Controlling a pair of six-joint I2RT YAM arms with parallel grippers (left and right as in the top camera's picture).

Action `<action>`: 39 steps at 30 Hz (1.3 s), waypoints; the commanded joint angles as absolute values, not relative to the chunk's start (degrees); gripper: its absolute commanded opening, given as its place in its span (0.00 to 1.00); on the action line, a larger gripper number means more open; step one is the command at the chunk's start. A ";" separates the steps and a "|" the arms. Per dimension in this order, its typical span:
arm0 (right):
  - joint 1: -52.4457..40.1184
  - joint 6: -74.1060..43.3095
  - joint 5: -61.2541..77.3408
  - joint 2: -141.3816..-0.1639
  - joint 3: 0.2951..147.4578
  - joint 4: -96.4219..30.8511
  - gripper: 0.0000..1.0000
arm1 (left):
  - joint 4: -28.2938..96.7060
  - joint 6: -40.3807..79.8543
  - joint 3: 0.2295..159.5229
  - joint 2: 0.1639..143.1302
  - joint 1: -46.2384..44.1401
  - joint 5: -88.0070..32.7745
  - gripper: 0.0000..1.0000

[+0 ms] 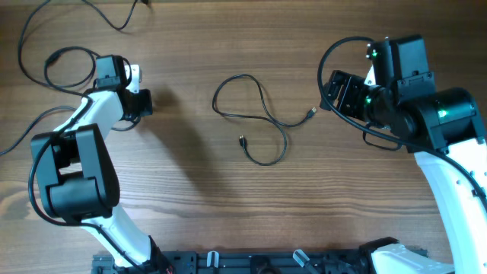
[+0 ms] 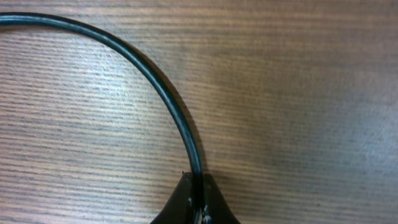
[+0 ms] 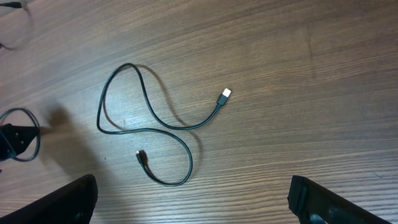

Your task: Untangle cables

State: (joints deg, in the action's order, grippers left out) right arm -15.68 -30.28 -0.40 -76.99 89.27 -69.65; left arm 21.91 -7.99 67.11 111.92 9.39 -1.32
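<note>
The middle cable lies free; left claw pinches a second cable, right claw gapes empty. Nearly sorted, I'd say.

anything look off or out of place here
Nothing is damaged or spilled. The middle cable lies loose on the table and doesn't cross itself. The one oddity is a second cable pinched in the shut left gripper. The right gripper is open and empty.
</note>
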 commanded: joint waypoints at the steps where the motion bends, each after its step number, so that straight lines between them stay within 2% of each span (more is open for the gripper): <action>1: -15.51 -29.61 0.14 -77.47 88.90 -69.78 0.99 | 21.10 -5.08 66.78 112.84 9.50 -2.15 0.04; 4: -15.51 -29.61 0.14 -77.47 88.90 -69.78 1.00 | 20.05 -5.08 66.87 112.81 9.50 -2.15 0.06; 5: -15.51 -29.58 0.14 -77.47 88.90 -69.91 1.00 | 19.94 -5.08 67.31 112.73 9.50 -2.15 0.09; 6: -15.51 -29.61 0.14 -77.47 88.90 -70.06 1.00 | 20.12 -5.06 68.03 112.42 9.47 -2.26 0.17; 7: -15.51 -29.58 0.14 -77.47 88.90 -70.06 1.00 | 20.12 -5.04 68.60 111.98 9.47 -2.87 0.40; 8: -15.51 -29.61 0.14 -77.47 88.90 -70.04 1.00 | 20.10 -5.04 69.17 111.33 9.50 -3.88 0.77; 10: -15.51 -29.61 0.14 -77.47 88.90 -70.02 1.00 | 20.14 -4.54 70.67 109.51 9.50 -4.49 0.98; 11: -15.51 -29.95 0.14 -77.47 88.90 -70.04 1.00 | 20.08 -3.53 71.40 108.57 9.50 -4.49 1.00; 15: -15.51 -30.02 0.14 -77.47 88.90 -70.15 1.00 | 19.00 -2.07 75.37 104.33 9.87 -4.47 1.00; 18: -15.51 -30.04 0.16 -77.47 88.90 -70.63 1.00 | 16.25 -1.15 76.53 103.53 13.76 -4.29 1.00; 24: -15.51 -30.63 0.14 -77.47 88.90 -70.98 1.00 | 16.86 20.40 76.51 103.98 31.64 -0.36 1.00; 27: -15.51 -31.79 0.19 -77.49 88.90 -70.70 1.00 | 17.85 20.56 76.51 104.31 38.92 1.19 1.00; 31: -15.51 -33.12 2.57 -77.49 88.90 -70.06 1.00 | 17.78 16.91 76.49 106.37 42.50 13.41 1.00; 32: -15.51 -33.12 2.92 -77.49 88.90 -70.11 1.00 | 17.76 16.73 76.49 107.20 43.07 15.05 0.96; 33: -15.51 -33.12 2.92 -77.49 88.90 -70.26 1.00 | 17.37 16.78 76.51 109.34 44.10 15.49 0.75; 34: -15.51 -33.12 2.92 -77.49 88.90 -70.39 1.00 | 17.10 16.78 76.51 110.48 44.45 15.49 0.63; 35: -15.51 -33.15 3.14 -77.49 88.90 -70.78 1.00 | 16.21 16.75 76.51 112.20 44.86 15.49 0.35; 37: -15.51 -33.15 3.14 -77.49 88.90 -71.40 1.00 | 14.81 16.75 76.51 114.17 45.36 15.51 0.13; 38: -15.51 -33.15 3.14 -77.49 88.90 -71.48 1.00 | 13.91 16.75 76.51 114.59 45.60 15.51 0.14; 39: -15.51 -33.17 3.14 -77.49 88.90 -71.50 1.00 | 12.56 16.80 76.51 114.78 45.93 15.49 0.25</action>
